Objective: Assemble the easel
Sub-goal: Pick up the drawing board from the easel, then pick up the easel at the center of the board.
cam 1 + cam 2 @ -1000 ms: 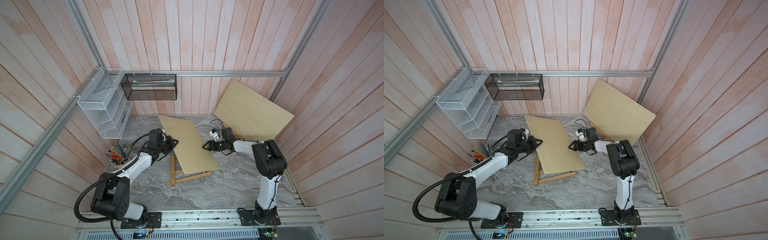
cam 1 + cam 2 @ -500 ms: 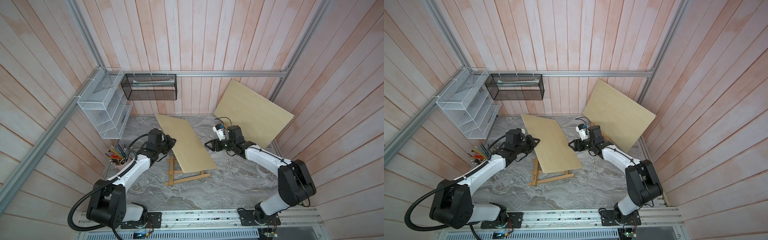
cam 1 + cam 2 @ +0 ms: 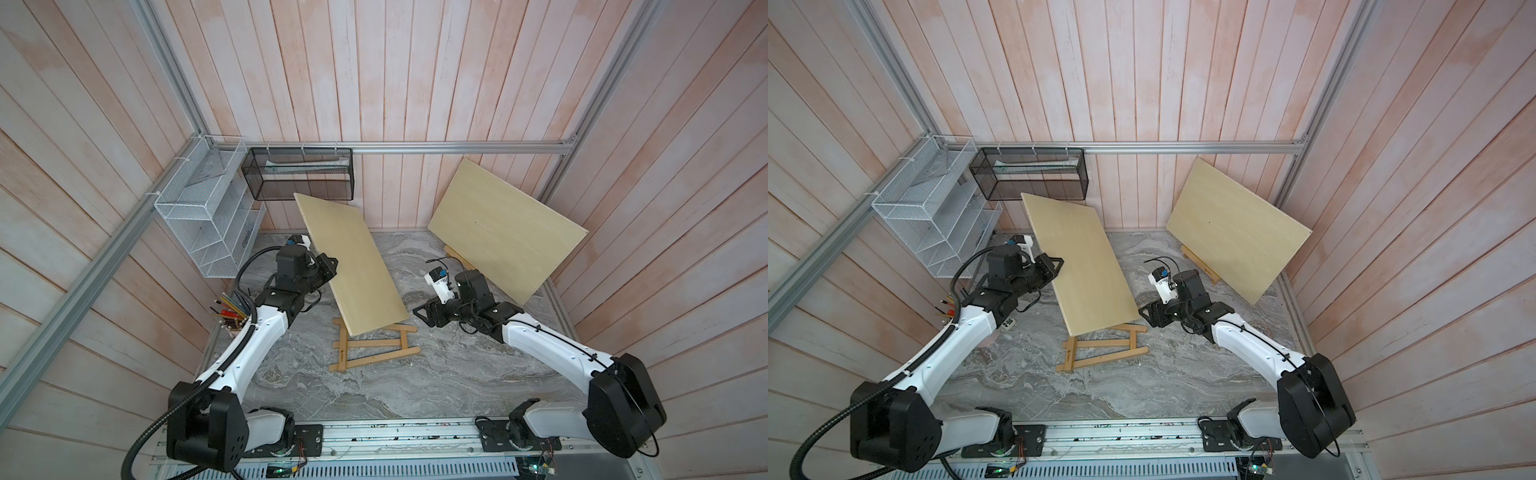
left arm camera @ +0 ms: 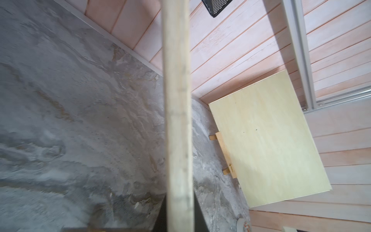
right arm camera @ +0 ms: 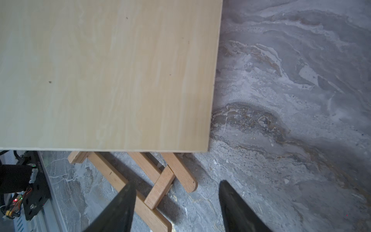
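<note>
Right wrist view shows the plywood board [image 5: 108,74] hiding much of the easel [image 5: 160,186].

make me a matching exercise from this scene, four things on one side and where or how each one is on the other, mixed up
Things:
1. easel
2. left gripper
3. right gripper
4. black mesh basket

Place or state:
a. open, holding nothing
b. hung on the rail at the back wall
c. lying flat on the table
d. shut on the edge of the tilted pale board

Pairs: 1-c, 2-d, 3-a, 4-b
</note>
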Robot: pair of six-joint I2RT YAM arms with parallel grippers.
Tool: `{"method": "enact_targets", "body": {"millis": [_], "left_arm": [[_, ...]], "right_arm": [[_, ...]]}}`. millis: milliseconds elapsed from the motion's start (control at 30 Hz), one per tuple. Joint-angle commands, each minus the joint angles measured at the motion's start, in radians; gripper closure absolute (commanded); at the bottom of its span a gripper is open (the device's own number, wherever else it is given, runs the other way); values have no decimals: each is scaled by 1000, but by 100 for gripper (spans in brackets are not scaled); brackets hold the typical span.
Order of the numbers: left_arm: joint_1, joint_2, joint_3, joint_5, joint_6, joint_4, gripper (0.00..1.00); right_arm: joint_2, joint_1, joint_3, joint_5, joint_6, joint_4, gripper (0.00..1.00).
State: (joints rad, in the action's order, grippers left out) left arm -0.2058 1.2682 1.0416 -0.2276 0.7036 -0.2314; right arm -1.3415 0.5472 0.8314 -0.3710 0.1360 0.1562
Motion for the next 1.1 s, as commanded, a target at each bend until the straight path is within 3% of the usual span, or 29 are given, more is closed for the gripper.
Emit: {"method": "enact_targets", "body": {"millis": [0, 233, 467, 700, 1067], "left_arm": [[0, -118, 139, 76, -258, 93, 100], [1, -188, 138, 134, -255, 75, 100], [-5, -184, 117, 135, -255, 106, 100], [-7, -169, 111, 133, -261, 123, 100], [-7, -173, 81, 128, -199, 174, 100]], "right_arm": [[-58, 31, -16, -8, -42, 100, 32], [-265, 132, 162, -18, -139, 223, 32], [-355, 253, 235, 129, -208, 350, 31], [-441, 291, 341, 198, -212, 455, 29], [-550, 311, 361, 611, -177, 582, 25]]}}
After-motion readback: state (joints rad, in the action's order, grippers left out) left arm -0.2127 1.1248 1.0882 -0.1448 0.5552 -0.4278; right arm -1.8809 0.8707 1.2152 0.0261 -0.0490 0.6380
